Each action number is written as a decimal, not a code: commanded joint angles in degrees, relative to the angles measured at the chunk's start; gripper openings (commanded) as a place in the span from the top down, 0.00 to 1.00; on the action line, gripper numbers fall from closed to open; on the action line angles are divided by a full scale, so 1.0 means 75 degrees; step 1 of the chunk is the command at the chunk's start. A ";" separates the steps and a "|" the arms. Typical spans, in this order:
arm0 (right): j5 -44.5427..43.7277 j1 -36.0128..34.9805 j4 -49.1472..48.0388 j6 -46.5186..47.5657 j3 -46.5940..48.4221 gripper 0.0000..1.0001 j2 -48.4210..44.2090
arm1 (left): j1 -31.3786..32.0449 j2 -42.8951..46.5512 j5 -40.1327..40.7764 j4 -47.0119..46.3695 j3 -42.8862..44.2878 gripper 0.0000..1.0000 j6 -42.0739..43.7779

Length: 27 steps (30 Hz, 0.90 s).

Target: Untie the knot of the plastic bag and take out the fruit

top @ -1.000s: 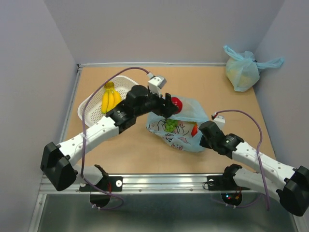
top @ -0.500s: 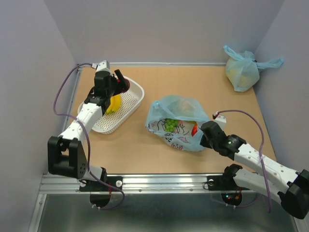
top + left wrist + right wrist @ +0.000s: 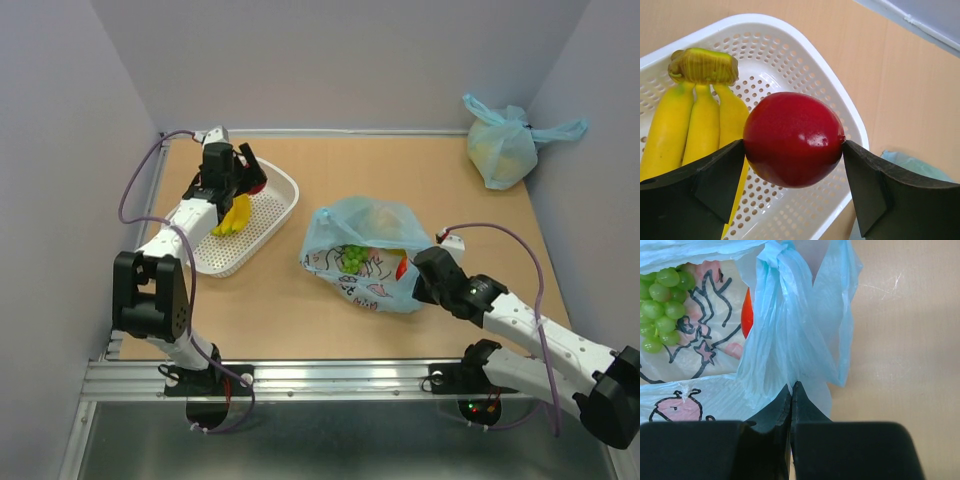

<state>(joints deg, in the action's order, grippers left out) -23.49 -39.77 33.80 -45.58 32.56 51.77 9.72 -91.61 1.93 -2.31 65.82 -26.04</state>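
The printed light blue plastic bag (image 3: 365,250) lies open mid-table, with green grapes (image 3: 354,258) and an orange-red piece (image 3: 402,268) showing inside. My right gripper (image 3: 428,278) is shut on the bag's thin plastic (image 3: 790,355) at its right edge. My left gripper (image 3: 246,172) is opening to let go of a red apple (image 3: 792,138) above the white basket (image 3: 272,215). A yellow banana bunch (image 3: 232,213) lies in the basket; it also shows in the left wrist view (image 3: 695,115). A tied knot shows on the printed bag.
A plain light blue bag (image 3: 502,148) with tied handles stands at the back right corner. Grey walls close the table on the left, back and right. A metal rail runs along the near edge.
My left arm has carried the red apple from the bag leftward to above the basket. The right gripper has kept its hold on the bag.
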 commanded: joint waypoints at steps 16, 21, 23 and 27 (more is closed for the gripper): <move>-0.0173 0.0006 -0.0558 0.0617 0.0558 0.99 0.0563 | 0.1103 0.3167 0.0256 0.0493 -0.0866 0.06 0.1058; -0.0208 0.0006 -0.0558 0.0535 0.0558 0.99 0.0551 | 0.3798 0.3707 0.0620 0.0624 -0.1241 0.10 0.0462; -0.0208 0.0006 -0.0569 0.0535 0.0569 0.99 0.0516 | 0.4595 0.3696 0.0913 0.0647 -0.1369 0.11 0.0239; -0.0220 0.0006 -0.0581 0.0523 0.0546 0.99 0.0469 | 0.6214 0.3322 0.1453 0.0659 -0.1417 0.12 0.0238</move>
<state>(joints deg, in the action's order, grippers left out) -23.57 -39.77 31.99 -41.76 33.52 56.01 50.59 -65.19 8.10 2.44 56.01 -23.05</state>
